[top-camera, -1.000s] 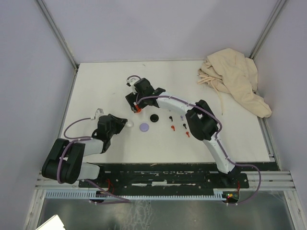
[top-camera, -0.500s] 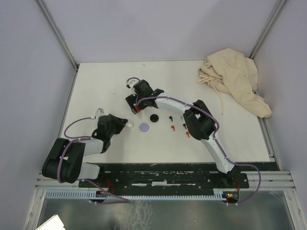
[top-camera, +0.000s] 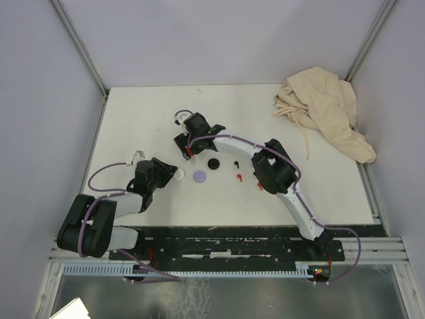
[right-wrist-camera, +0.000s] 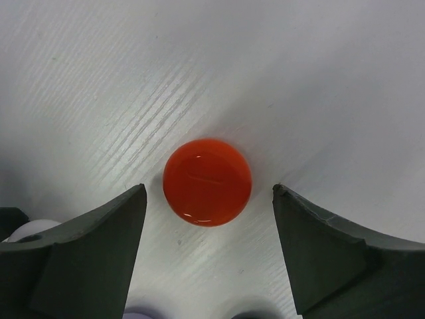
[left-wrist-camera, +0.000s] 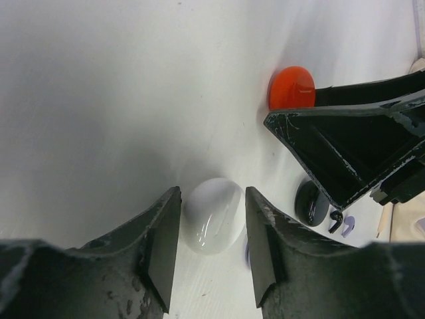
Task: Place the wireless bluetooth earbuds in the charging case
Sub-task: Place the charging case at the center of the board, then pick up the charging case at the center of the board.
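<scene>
The table (top-camera: 133, 119) bears a crumpled cloth (top-camera: 325, 109) in its far right corner, well apart from the work. Nothing of the task looks done. Four round discs, probably the closed cases, lie near the middle. Every bud that shows lies loose on the table, none in a case. All the inserting is left, and the lids would likely need opening first.

The right gripper (right-wrist-camera: 209, 191) hangs spread wide about the red disc (right-wrist-camera: 207, 181), with a clear gap on either side. The left gripper (left-wrist-camera: 212, 199) stands part-spread about the white disc (left-wrist-camera: 214, 216). Its fingers sit just beside the rim, and whether they touch it cannot be told. The lavender disc (top-camera: 200, 177) and black disc (top-camera: 213, 163) lie near, to the right of the white one.

The buds are tiny stemmed hooks, glossy plastic, lying right of the discs near the right arm's elbow: a black bud (top-camera: 236, 163) and two red buds (top-camera: 240, 177). The left wrist view adds a lavender bud (left-wrist-camera: 348, 224) just beside a black one. White buds cannot be made out.
</scene>
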### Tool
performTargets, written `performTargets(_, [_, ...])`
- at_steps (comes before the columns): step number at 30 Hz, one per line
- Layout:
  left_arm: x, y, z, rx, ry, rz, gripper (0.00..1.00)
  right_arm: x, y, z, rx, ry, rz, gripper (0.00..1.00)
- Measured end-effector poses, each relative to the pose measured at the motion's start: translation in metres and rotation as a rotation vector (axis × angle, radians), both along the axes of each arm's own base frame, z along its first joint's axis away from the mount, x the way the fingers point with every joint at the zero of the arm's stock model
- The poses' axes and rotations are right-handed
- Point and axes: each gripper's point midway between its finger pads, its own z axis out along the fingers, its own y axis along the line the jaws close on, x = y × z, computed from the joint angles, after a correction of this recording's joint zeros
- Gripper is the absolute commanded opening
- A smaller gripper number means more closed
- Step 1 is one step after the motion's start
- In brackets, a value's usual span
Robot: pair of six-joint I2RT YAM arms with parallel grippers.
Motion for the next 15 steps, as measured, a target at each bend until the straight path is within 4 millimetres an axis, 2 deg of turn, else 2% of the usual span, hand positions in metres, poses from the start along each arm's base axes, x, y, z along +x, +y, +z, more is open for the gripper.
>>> performTargets(9, [-0.005, 0.005, 0.002, 0.025, 0.01, 0.007, 0.6, -0.001, 0.0, -0.001, -0.007, 0.001, -0.001, 0.8])
performTargets(15, [-0.009, 0.018, 0.01, 0.051, 0.007, 0.048, 0.63, -0.001, 0.004, -0.001, -0.015, -0.009, 0.0, 0.74])
